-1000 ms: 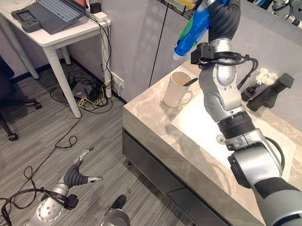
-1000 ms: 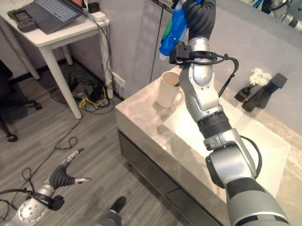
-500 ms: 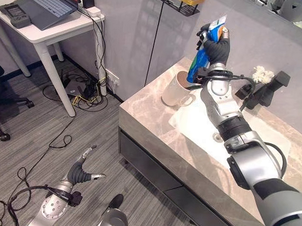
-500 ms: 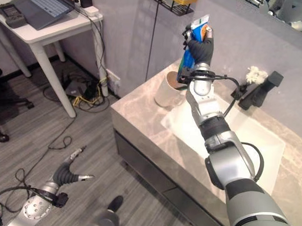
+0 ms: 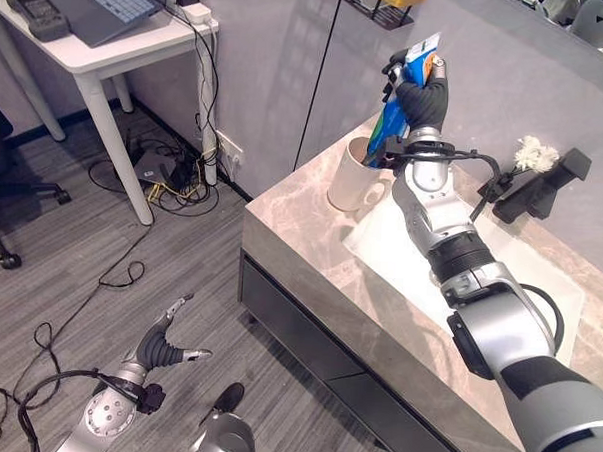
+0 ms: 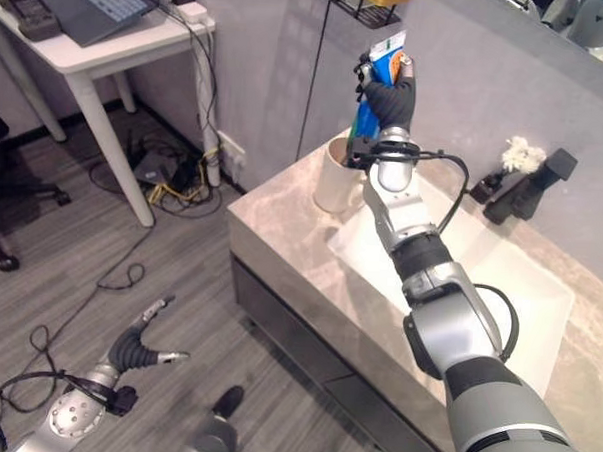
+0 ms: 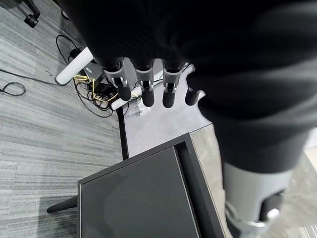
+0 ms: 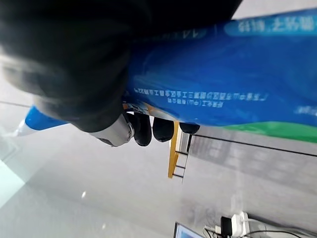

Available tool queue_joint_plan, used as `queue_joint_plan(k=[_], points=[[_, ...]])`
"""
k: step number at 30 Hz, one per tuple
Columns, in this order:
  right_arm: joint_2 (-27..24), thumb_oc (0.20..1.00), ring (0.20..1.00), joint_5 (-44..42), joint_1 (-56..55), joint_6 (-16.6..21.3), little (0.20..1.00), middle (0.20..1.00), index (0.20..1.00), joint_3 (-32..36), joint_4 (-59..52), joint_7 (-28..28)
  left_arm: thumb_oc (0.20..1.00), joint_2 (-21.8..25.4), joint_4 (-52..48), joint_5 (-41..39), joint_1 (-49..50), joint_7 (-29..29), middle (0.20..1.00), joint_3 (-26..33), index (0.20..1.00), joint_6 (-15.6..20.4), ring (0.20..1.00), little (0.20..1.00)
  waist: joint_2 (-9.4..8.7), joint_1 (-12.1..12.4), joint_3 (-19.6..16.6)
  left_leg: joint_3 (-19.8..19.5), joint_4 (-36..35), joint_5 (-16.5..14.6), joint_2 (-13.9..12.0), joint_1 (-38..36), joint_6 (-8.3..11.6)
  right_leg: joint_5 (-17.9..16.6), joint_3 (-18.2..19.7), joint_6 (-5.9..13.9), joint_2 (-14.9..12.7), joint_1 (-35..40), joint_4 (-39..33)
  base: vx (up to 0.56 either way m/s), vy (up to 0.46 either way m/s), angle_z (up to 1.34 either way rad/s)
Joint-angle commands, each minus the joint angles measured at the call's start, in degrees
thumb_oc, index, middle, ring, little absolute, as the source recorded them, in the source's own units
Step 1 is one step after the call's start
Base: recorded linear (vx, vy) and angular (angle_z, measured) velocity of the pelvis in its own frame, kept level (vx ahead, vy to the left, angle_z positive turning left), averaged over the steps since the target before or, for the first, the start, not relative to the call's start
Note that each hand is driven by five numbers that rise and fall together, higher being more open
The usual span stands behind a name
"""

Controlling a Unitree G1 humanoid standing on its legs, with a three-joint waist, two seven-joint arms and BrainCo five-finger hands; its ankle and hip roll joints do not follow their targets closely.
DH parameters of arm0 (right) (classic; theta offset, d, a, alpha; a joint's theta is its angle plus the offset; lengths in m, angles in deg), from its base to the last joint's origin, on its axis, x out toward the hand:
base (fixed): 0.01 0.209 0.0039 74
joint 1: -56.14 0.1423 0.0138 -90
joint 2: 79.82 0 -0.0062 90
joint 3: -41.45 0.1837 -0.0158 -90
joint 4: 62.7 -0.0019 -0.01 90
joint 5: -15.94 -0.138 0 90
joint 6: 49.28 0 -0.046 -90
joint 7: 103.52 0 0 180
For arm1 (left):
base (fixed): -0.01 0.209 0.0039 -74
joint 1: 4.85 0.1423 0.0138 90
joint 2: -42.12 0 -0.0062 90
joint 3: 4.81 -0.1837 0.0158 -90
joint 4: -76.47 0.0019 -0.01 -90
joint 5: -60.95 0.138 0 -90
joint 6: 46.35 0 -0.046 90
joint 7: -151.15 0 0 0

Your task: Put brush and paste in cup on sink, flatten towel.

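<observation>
We saw right robot hand (image 5: 423, 91) curled round blue paste tube (image 5: 400, 102), tube's lower end inside white cup (image 5: 355, 178) on bench (image 5: 311, 231). Left robot hand (image 5: 162, 345) hung low over floor, fingers relaxed, holding nothing.

The right arm reaches up and forward, its robot hand (image 5: 419, 91) with fingers curled closed in a grip. The left robot hand (image 5: 162, 345) hangs low, fingers relaxed and spread.

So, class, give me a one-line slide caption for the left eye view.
Right robot hand lowers blue toothpaste tube into white cup beside the sink.
</observation>
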State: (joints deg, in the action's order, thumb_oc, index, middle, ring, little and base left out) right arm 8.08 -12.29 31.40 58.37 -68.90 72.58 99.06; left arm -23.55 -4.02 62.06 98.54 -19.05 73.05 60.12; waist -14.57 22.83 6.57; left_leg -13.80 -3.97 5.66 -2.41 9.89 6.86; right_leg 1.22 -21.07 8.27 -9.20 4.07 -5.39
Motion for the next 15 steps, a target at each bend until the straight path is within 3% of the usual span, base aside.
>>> queue_joint_plan(k=[1, 15], points=[[-3.18, 0.2, 0.2, 2.41, 4.49, 3.22, 0.2, 0.2, 0.2, 0.13, -2.92, 2.05, 1.0, 2.61, -0.96, 1.49, 0.22, 0.2, 1.0, -1.03, 1.0, 2.04, 1.0, 1.0, -0.05, 0.79, -2.37, -0.3, -1.03, -3.15, -0.35, -2.0, -2.59, -5.74, 0.0, 2.01, -3.92, 1.45, 0.71, 0.0, 0.0, 0.0], [-0.93, 0.2, 0.2, 4.74, 2.04, 4.08, 0.2, 0.2, 0.2, 3.11, -2.36, 4.82, 1.0, 2.53, -0.32, 2.74, -1.0, 1.22, 1.0, -2.38, 1.0, 1.96, 1.0, 1.0, -0.44, 1.74, -1.67, -0.48, -1.03, -3.04, -0.38, -1.38, -2.6, -5.46, -0.05, 1.9, -3.62, 0.86, 0.49, 0.0, 0.0, 0.0]])
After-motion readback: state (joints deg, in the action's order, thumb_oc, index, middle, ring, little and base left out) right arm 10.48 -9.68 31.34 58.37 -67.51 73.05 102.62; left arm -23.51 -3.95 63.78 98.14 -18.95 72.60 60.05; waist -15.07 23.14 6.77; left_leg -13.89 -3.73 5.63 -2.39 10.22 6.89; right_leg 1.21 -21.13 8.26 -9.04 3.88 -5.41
